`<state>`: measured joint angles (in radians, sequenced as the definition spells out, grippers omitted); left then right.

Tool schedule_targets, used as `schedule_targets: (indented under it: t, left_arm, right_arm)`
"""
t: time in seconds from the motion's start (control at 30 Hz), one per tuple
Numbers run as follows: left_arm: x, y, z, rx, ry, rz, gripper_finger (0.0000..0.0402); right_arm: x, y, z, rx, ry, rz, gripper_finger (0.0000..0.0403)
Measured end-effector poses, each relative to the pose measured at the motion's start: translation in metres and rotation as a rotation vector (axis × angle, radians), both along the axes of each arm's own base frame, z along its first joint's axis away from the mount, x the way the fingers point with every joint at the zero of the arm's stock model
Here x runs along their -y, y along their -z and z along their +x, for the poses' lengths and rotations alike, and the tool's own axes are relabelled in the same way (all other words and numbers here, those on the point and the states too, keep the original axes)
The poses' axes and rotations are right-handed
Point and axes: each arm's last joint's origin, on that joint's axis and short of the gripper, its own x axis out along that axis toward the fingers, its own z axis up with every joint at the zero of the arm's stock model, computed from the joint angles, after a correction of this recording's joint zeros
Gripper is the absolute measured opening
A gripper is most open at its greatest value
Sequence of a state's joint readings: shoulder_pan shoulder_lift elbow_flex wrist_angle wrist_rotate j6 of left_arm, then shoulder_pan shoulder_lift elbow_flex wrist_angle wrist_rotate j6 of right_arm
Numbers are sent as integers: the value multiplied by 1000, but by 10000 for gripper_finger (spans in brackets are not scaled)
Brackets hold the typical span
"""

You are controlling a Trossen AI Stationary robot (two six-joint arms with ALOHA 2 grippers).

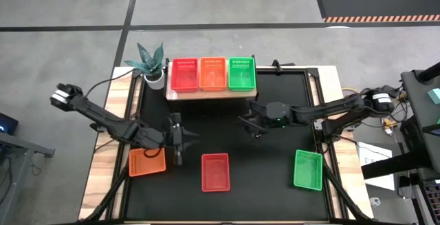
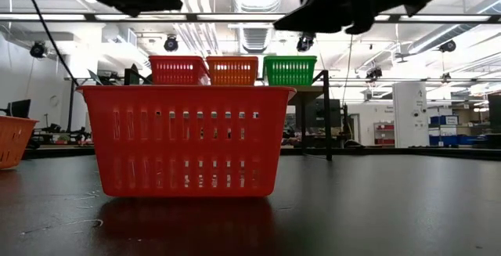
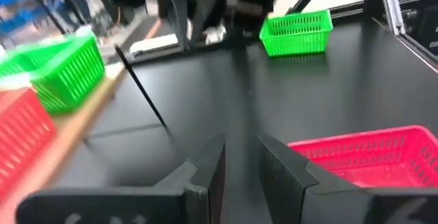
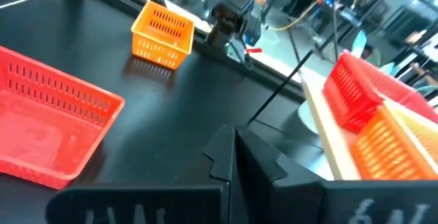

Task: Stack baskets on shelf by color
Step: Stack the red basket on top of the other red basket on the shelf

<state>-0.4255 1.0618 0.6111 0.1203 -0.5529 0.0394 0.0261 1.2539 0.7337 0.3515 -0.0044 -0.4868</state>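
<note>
From above: shelf carrying red, orange and green baskets; loose orange basket, red basket, green basket on the bench. Left gripper beside the orange basket, right gripper mid-bench.

Left wrist: jaws slightly parted, holding nothing.

Right wrist: jaws closed, empty.

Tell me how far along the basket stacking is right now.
Done: red, orange and green baskets sit side by side on the shelf. In hand: nothing; the left gripper and right gripper both hang empty above the table. Left: the loose orange basket, red basket and green basket on the black tabletop.
</note>
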Motion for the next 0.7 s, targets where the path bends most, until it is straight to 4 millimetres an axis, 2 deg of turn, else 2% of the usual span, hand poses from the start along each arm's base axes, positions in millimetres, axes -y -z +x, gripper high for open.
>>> schedule_targets:
  t: [0.17, 0.3, 0.53, 0.7]
  left_arm:
    - [5, 15, 10, -46, -18, -68, 68]
    - [9, 23, 18, -62, -4, -120, 68]
    - [22, 25, 41, -135, 52, -184, 68]
    - [30, 24, 54, -281, 40, -232, 68]
  right_arm:
    - [-1, -12, -15, 60, -9, -1, 9]
    - [-7, -15, -23, 77, -37, -21, 9]
    - [-11, -18, -32, 94, -58, -31, 9]
    - [-11, -17, -36, 93, -58, -31, 9]
